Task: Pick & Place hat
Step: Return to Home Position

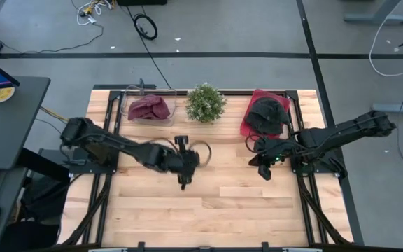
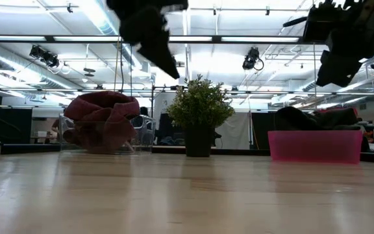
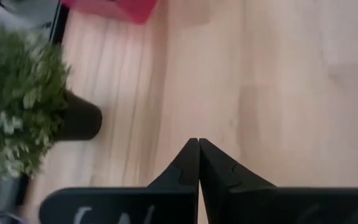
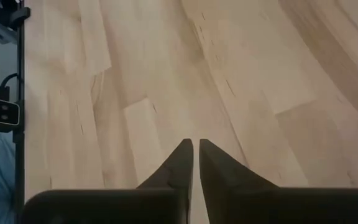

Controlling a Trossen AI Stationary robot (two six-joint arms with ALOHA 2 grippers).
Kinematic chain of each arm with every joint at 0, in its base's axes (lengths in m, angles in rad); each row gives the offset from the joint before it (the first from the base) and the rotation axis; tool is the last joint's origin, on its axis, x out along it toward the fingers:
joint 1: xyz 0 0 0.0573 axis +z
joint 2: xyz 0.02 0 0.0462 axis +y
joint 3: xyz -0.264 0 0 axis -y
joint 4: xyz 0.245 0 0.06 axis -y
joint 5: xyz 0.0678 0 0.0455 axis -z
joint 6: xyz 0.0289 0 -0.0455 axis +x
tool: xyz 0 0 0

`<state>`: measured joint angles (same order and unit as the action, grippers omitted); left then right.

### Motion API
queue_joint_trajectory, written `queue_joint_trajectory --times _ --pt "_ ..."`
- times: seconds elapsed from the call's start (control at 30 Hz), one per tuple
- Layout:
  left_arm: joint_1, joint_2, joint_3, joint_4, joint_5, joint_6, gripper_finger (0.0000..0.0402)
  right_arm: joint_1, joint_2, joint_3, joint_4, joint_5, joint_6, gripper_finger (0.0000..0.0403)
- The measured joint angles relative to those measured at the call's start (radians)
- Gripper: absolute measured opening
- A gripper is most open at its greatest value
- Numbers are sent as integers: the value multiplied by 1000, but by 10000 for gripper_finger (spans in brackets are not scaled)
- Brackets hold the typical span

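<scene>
Nearest, the front half of the tabletop (image 1: 215, 210) is bare wood with no cap lying loose on it. Mid-depth, the left hand (image 1: 182, 180) hangs over the centre of the tabletop at the end of an arm stretched in from 9 o'clock; its wrist view shows the fingers pressed together on nothing. Level with it, toward 3 o'clock, the right hand (image 1: 264, 173) hangs just in front of the red bin (image 1: 245, 124), fingers drawn in to a hairline gap, also empty. The low view shows both hands raised well clear of the wood. At the far edge, the black cap (image 1: 266, 112) sits inside the red bin, a rounded heap with no long axis that can be read. It lies at 12 o'clock from the right hand, close by, and at about 2 o'clock from the left hand, well apart; the right arm is plainly the nearer. A potted plant (image 1: 206, 103) stands at roughly 1 o'clock from the left hand, and a clear bin (image 1: 128, 105) holding a maroon cap (image 1: 149, 108) at about 11 o'clock. Judgement: placement appears complete, and only withdrawal is left. Each arm's line back to its own side looks unobstructed; the right hand's closeness to the bin's near wall is the one clearance to watch.
</scene>
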<state>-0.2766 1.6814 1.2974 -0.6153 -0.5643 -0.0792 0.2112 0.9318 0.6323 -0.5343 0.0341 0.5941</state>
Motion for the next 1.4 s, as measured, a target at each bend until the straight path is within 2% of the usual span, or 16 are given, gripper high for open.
queue_joint_trajectory --times 0.3,0.43,0.57,0.67,0.9,1.03,1.2,1.4 --pt "148 -330 -472 538 155 39 3 3 0 0 26 2 0 4" --pt "183 -499 -669 773 222 48 7 2 0 0 26 3 6 8" --pt "205 -641 -828 984 312 97 5 3 0 0 30 23 17 14" --pt "218 -736 -922 1092 329 121 3 2 0 0 32 37 18 13" --pt "254 -930 -1079 1187 345 121 7 2 0 0 36 45 36 5" --pt "270 -1022 -1126 1189 398 129 3 2 0 0 36 47 36 8" --pt "316 -1128 -1176 1185 409 144 7 2 0 0 37 64 36 11" --pt "374 -1219 -1225 1181 529 109 4 2 0 0 38 64 36 11"
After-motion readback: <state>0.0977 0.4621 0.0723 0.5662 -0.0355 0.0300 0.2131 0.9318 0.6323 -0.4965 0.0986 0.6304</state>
